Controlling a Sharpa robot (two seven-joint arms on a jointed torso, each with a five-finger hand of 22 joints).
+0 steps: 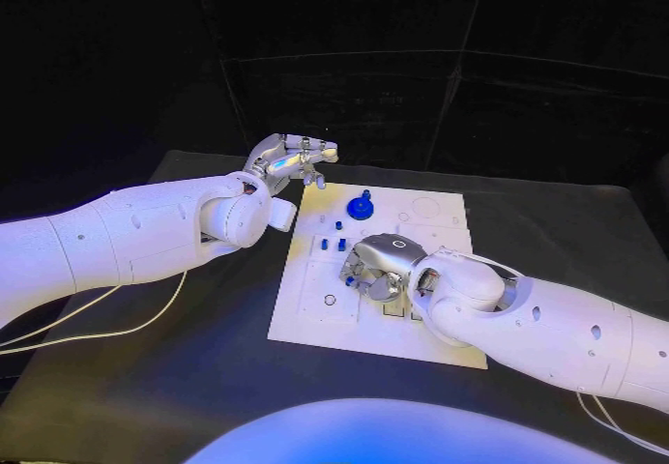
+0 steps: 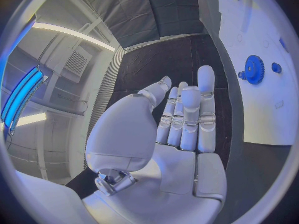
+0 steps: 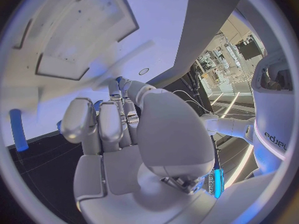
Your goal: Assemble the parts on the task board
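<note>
Risk was judged at the right hand (image 1: 384, 271), curled down over the task board (image 1: 314, 319) among small blue pegs (image 1: 332, 244); whether one was pinched could not be told, and neighbours might be knocked. The left hand (image 1: 289, 159) was held spread, empty, beyond the board's corner.

One white task board (image 1: 314, 309), one blue gear (image 1: 362, 206), several small blue pegs (image 1: 337, 225), two hands (image 1: 379, 269)

Right hand (image 1: 384, 272): covers mid task board (image 1: 334, 319); what its fingers touch is hidden.
Blue bits at fingertips (image 3: 119, 80): mostly hidden, hold unclear.
Small blue pegs (image 1: 332, 242): too small to tell shape.
Blue gear (image 2: 253, 69): board cut off by circle rim.
</note>
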